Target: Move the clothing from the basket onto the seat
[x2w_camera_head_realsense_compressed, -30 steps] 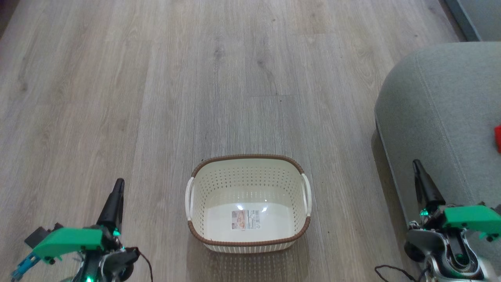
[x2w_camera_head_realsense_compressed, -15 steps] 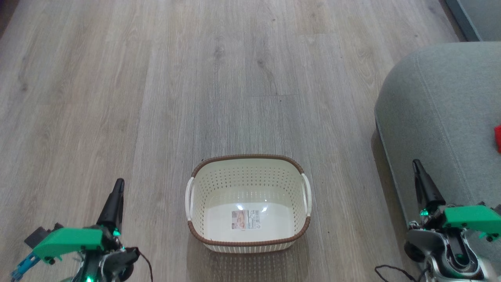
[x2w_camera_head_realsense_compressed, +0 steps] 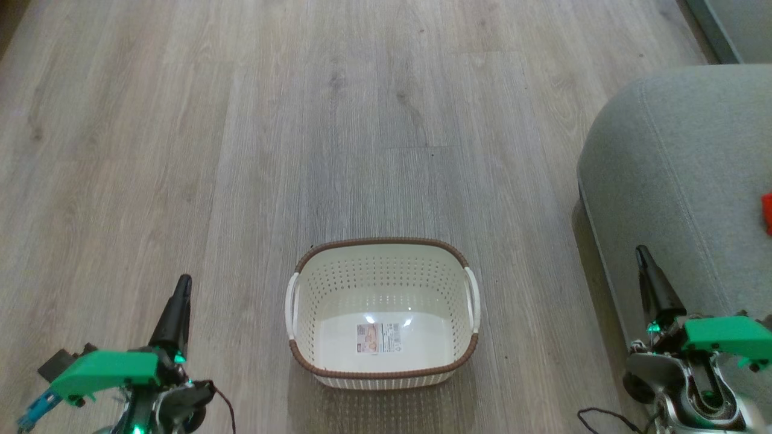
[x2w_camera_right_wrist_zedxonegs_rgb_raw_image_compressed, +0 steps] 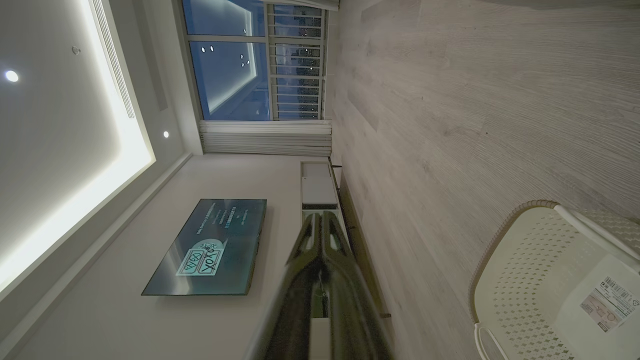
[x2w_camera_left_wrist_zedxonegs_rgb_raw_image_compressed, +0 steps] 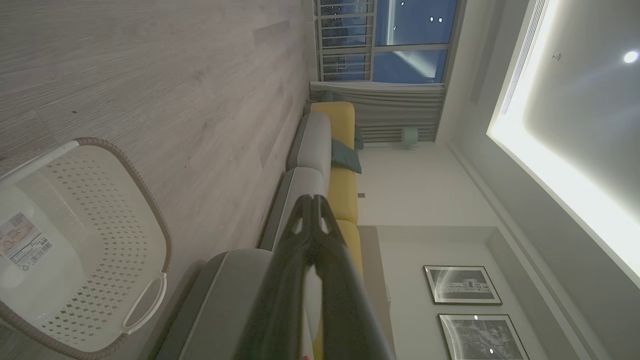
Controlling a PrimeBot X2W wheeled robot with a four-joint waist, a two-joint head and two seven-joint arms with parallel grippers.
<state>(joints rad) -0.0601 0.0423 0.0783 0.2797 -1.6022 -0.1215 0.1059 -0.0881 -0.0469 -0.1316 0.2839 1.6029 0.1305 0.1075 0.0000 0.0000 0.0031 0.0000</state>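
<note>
Evidently, in the head view the basket stands empty on the floor while a sliver of red clothing lies on the seat. In the left wrist view the left gripper is pinched together, holding nothing. The right wrist view shows the right gripper likewise closed and empty. The transfer has not begun, so next comes picking up the clothing cut off by the frame edge.

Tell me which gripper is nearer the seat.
The right gripper: it shows against the seat's edge, while the left gripper sits to the left of the basket, over bare floor.
</note>
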